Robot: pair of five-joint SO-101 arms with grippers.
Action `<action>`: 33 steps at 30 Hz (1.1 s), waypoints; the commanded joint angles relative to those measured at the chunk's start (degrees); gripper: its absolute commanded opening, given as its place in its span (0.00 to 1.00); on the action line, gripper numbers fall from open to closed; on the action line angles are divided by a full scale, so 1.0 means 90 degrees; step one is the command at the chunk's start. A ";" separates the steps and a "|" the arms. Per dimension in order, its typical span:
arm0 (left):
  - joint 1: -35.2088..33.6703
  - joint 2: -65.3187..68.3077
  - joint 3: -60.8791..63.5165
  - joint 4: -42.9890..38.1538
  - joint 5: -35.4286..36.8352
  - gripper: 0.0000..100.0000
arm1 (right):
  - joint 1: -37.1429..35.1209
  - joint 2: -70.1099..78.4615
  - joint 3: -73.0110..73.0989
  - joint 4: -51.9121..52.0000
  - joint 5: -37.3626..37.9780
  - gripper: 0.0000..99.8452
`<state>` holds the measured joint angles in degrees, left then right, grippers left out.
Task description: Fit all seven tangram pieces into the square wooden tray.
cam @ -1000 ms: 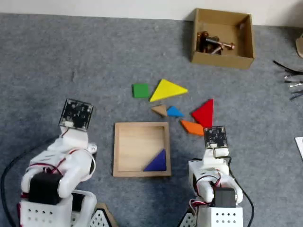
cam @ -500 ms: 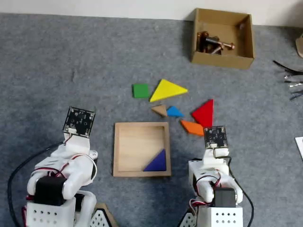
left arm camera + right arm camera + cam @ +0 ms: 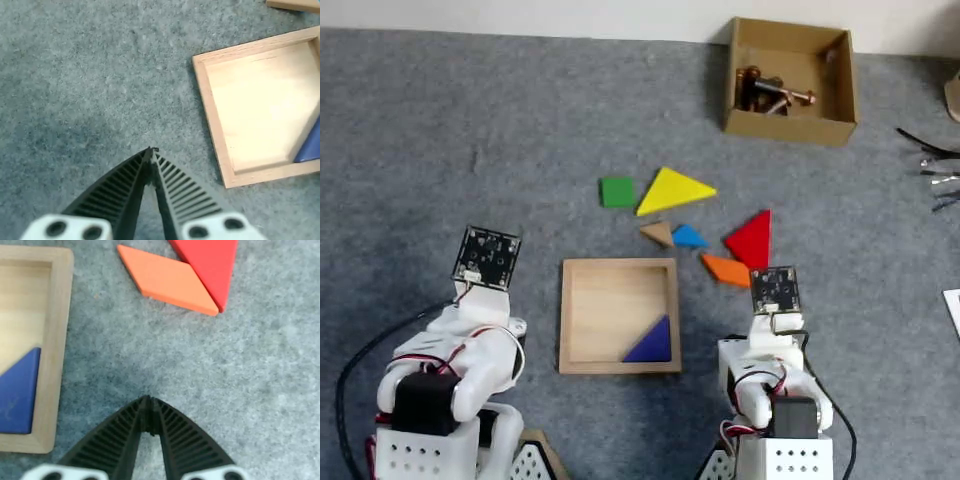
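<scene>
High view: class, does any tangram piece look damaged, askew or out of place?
Nothing looks damaged or spilled. The dark blue triangle lies flat in a corner of the tray. The rest lie loose on the mat, the orange parallelogram touching the red triangle.

High overview; close wrist views, common tray [image 3: 564, 315]

Prob. a lab bench — grey felt mat [image 3: 470, 120], cardboard box [image 3: 785, 128] w/ metal bits [image 3: 770, 92]; loose cables [image 3: 930, 160]
</scene>
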<state>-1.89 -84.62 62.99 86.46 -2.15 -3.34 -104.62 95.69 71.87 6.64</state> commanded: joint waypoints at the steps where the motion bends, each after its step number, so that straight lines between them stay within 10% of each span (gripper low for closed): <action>1: -0.0405 -0.0073 0.0054 -0.0127 0.0000 0.01 | -0.0044 -0.0083 0.0777 -0.0044 -0.0029 0.01; 33: -0.0659 -0.2115 0.1558 -0.0674 0.0156 0.00 | -0.0044 -0.0083 0.0777 -0.0044 -0.0029 0.01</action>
<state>-7.25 -104.04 77.05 80.57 -1.10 -3.34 -104.62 95.69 71.87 6.64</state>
